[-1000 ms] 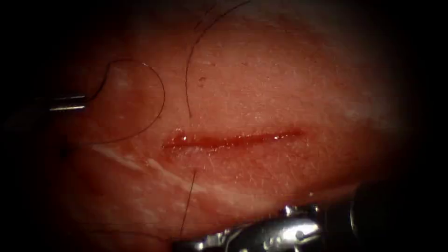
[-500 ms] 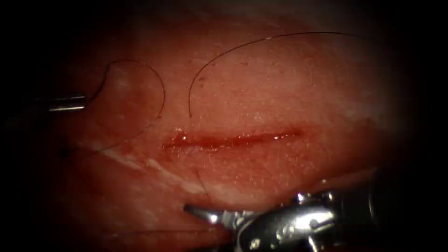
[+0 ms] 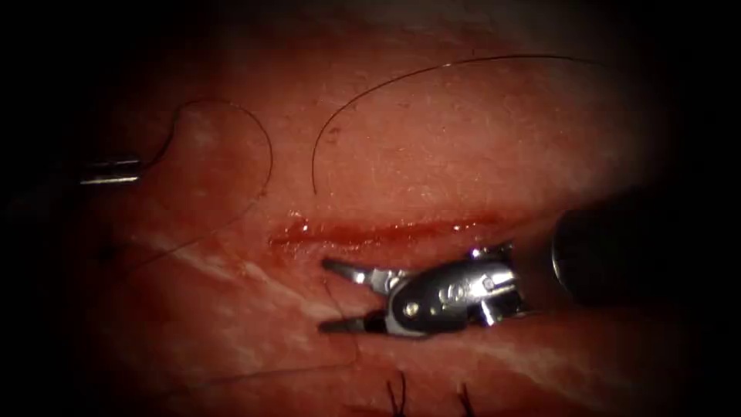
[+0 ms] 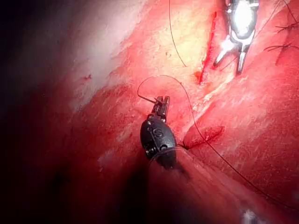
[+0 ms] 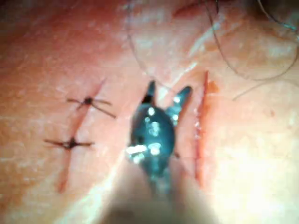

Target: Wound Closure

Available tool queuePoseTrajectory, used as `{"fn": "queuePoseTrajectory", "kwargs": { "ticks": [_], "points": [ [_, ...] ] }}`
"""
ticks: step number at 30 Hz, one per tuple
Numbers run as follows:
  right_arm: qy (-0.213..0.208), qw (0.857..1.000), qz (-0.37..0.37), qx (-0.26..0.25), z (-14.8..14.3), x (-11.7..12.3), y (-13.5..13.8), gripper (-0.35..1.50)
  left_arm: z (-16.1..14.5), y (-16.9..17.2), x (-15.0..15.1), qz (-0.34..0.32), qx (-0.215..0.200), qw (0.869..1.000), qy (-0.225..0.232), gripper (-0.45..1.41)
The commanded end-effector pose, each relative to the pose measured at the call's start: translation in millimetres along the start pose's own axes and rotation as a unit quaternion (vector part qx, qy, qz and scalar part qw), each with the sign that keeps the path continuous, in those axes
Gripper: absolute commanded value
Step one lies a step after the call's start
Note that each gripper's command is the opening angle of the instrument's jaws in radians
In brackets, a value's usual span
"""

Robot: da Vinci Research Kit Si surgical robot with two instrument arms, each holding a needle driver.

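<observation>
Right tool (image 3: 328, 296) is hovering just below the cut (image 3: 382, 230), jaws spread wide, holding nothing. Left tool (image 4: 161, 103), well left of the cut, is pinching the needle (image 3: 266, 154), jaws pressed together. Thread is looping across the tissue (image 3: 432, 139). Needle: in the left tool's jaws.

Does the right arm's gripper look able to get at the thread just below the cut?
Probably yes. The right gripper hangs open just below the cut, and the thread runs between its jaws with nothing in between. The left gripper holds the needle away on the left.
</observation>
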Motion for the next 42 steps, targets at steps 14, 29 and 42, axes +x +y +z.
{"fn": "queuePoseTrajectory", "kwargs": {
  "ticks": [14,29,42],
  "points": [
    [0.021,0.999,-0.003,0.043,-3.1,5.8,-4.1,-0.35,0.7,0.1,-0.8,-0.001,-0.001,1.0,0.0,-0.45],
    [0.048,0.996,-0.013,0.069,-5.3,14.3,-8.3,-0.32,0.7,0.1,-0.8,-0.001,-0.001,1.0,0.0,-0.45],
    [0.031,1.0,-0.007,0.0,-2.8,2.8,-1.2,1.11,0.8,0.1,-0.8,-0.001,0.0,1.0,0.0,-0.45]
  ]
}}
